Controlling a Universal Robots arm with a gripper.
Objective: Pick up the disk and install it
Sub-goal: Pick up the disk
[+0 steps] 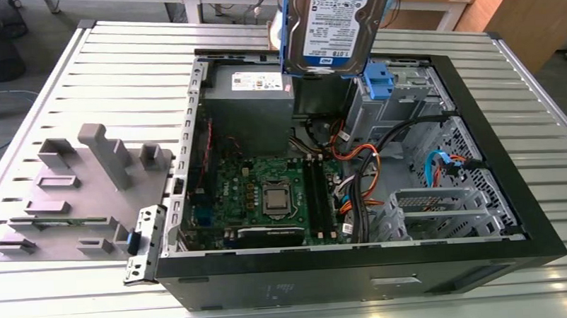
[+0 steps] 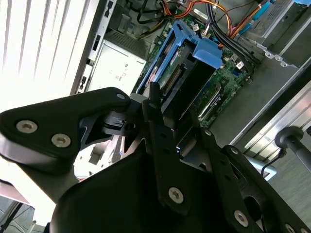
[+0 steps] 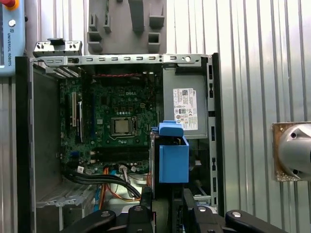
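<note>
1. While the pincer (image 3: 166, 199) is clamped on the disk (image 1: 334, 26), the disk hangs above the open computer case (image 1: 512, 229), clear of it.
2. Its long axis stands upright, running straight out from the pincer toward the case.
3. Below it lie the grey power supply (image 1: 253, 89) and the drive cage (image 1: 404, 98), side by side.

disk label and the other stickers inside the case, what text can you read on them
disk, white label with blue band: black print, too small to read surely.
white sticker on the grey box: print too small to read.
motherboard: small white marks, unreadable.
Nothing here can be quoted with certainty.
</note>
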